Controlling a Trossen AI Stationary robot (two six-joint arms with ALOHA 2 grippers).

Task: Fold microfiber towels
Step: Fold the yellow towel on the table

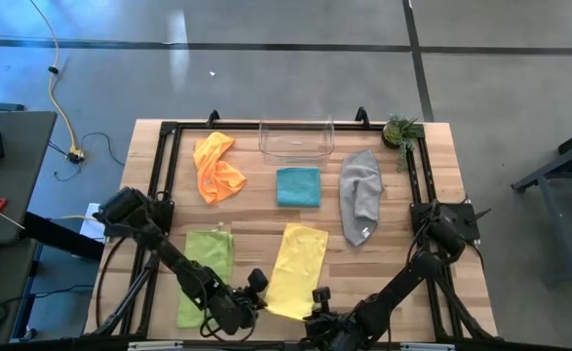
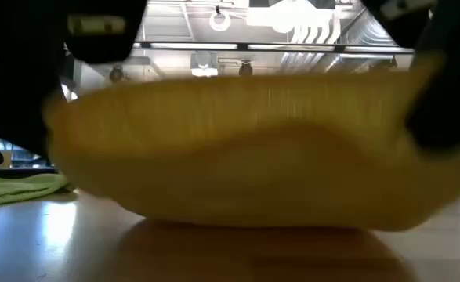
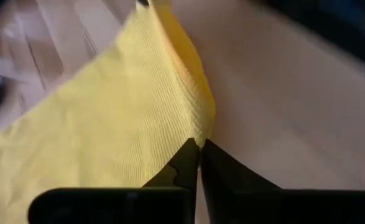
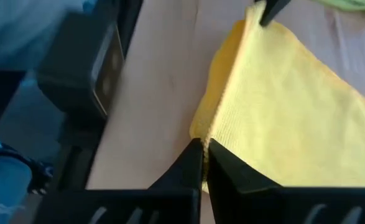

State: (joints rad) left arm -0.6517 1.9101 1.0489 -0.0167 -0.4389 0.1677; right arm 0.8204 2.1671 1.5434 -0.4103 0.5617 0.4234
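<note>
Wrist views show my left gripper point(image 3: 199, 147) and right gripper point(image 4: 204, 149) each clenched on a near corner of the soft yellow microfiber towel point(image 1: 298, 268), lying near-centre on the wooden table point(image 1: 441, 175). With only thin edges pinched, uneven lifting could let a corner slip free.

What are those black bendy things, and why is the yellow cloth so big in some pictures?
They are two robot arms with pinching fingers. One camera looks down on the wooden table, one sits at table height, and one rides on each wrist, so close things look huge. On the table lie an orange towel, teal towel, grey towel, lime green towel, a clear bin and a small plant. The left gripper and right gripper each pinch a near corner of the yellow towel.
</note>
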